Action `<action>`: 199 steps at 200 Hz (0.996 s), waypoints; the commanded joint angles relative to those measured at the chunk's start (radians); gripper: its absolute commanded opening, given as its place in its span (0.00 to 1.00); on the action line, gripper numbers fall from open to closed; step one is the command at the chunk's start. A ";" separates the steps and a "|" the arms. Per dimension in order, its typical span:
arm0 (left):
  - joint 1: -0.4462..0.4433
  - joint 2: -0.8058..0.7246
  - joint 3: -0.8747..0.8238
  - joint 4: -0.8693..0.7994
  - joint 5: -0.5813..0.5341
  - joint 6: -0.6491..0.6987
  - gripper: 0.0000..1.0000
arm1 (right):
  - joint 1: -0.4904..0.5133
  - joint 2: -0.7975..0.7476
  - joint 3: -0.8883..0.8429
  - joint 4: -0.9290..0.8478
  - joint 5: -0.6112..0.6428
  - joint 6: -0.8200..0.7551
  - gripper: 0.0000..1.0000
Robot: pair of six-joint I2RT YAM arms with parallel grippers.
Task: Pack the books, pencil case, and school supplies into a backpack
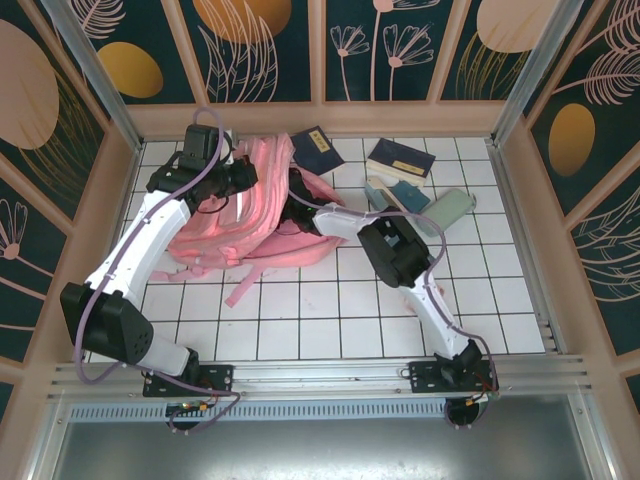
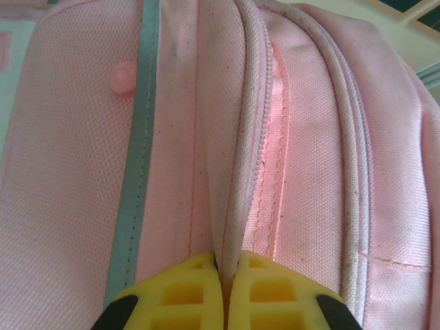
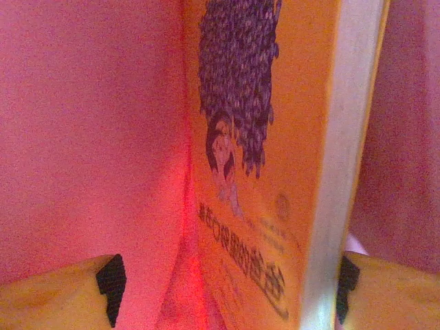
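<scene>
The pink backpack [image 1: 215, 235] lies at the back left of the table, its opening towards the middle. My left gripper [image 2: 225, 289] is shut on a fold of pink fabric beside the zip at the backpack's upper edge [image 1: 250, 170]. My right gripper [image 3: 227, 295] is inside the backpack, open wide. The yellow book [image 3: 254, 172] with the blue drawing stands on edge between its fingers, close to the right finger [image 3: 392, 289] and well apart from the left one. Two navy books [image 1: 318, 150] [image 1: 400, 158] lie at the back of the table. Teal pads [image 1: 400, 195] and a mint pouch [image 1: 452, 207] lie right of the backpack.
The right arm [image 1: 395, 250] stretches from the front right across to the backpack's mouth. Pink straps [image 1: 250, 285] trail onto the white tiles in front of the backpack. Wooden walls [image 1: 320, 118] close the table at the back and sides.
</scene>
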 commanded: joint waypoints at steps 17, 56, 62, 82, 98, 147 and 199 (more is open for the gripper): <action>0.018 -0.031 -0.017 0.058 -0.135 0.013 0.00 | -0.041 -0.245 -0.225 -0.010 0.003 -0.093 0.80; 0.018 -0.029 -0.045 0.043 -0.190 0.015 0.00 | -0.098 -0.452 -0.447 -0.050 0.011 -0.184 0.76; 0.018 -0.030 -0.053 0.043 -0.200 0.015 0.00 | -0.106 -0.482 -0.476 -0.065 0.019 -0.204 0.75; 0.020 -0.031 -0.073 0.043 -0.219 0.008 0.00 | -0.143 -0.587 -0.570 -0.094 0.025 -0.254 0.75; 0.019 -0.035 -0.094 0.058 -0.206 0.005 0.00 | -0.179 -0.649 -0.612 -0.129 0.025 -0.282 0.75; 0.019 -0.036 -0.145 0.060 -0.220 0.018 0.00 | -0.336 -0.781 -0.670 -0.264 0.141 -0.381 0.72; 0.019 -0.043 -0.199 0.048 -0.250 0.042 0.00 | -0.483 -0.745 -0.627 -0.288 0.215 -0.434 0.67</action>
